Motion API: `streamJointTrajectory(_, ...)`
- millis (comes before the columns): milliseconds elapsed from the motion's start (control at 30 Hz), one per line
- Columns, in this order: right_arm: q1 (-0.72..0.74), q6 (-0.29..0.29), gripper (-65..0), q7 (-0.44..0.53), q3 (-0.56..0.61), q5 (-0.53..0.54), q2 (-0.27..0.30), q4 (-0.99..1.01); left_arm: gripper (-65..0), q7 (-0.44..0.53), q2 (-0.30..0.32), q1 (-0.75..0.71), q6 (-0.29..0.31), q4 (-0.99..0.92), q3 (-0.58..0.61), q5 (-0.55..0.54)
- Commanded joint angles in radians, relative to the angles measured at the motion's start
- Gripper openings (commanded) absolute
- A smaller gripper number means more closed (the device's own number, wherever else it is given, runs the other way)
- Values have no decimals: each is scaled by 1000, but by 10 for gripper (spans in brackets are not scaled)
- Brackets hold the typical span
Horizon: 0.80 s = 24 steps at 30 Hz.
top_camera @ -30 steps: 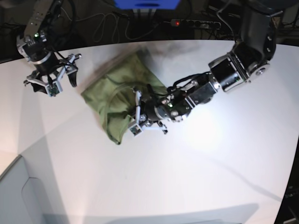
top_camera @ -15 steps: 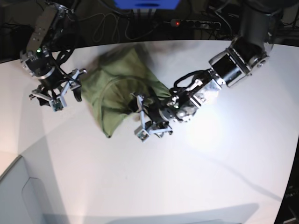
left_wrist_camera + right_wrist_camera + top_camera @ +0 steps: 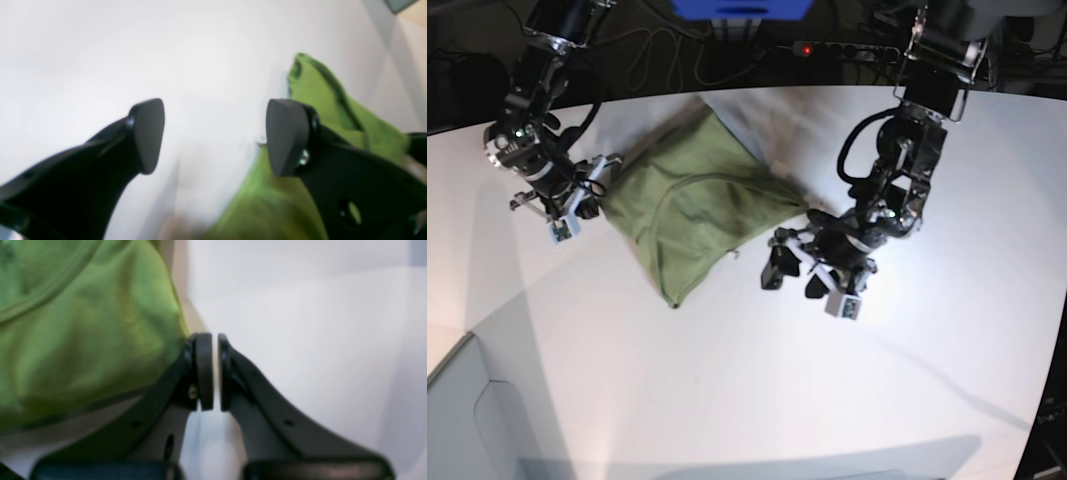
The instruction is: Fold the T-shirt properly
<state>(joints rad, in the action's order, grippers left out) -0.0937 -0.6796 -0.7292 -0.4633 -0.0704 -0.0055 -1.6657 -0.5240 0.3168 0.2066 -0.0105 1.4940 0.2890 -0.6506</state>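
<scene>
Since a moment ago the left gripper (image 3: 802,275) has let go and drawn back off the T-shirt (image 3: 692,215), which lies bunched on the white table (image 3: 727,390). From the left wrist, its fingers (image 3: 148,133) stand spread over bare table, green cloth beside the right-hand one. From the right wrist, the right gripper (image 3: 215,371) is pressed together, pinching nothing, touching the shirt's edge. From the base view, a power strip (image 3: 842,48) lies behind the table.

Bare table (image 3: 727,380) (wide) below T-shirt (image 3: 692,215)
</scene>
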Motion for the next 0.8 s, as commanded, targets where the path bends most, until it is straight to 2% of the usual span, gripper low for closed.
streamJointTrajectory(0,19,-19,-649,24,-2,19,8,-18,-194,29,18,-16,2,41,-44,-2)
streamJointTrajectory(133,42,-19,-649,24,-1,19,8,-3,-194,29,12,-174,2,124,-211,-2)
streamJointTrajectory(233,38,-19,-649,24,38,19,11,29,-194,29,11,-283,2,181,-291,-2)
streamJointTrajectory(533,-102,-19,-649,24,142,19,11,-29,-194,29,11,-450,7,213,-439,-2)
streamJointTrajectory(767,-237,-19,-649,24,179,19,9,-161,-194,29,11,-505,7,214,-452,-2)
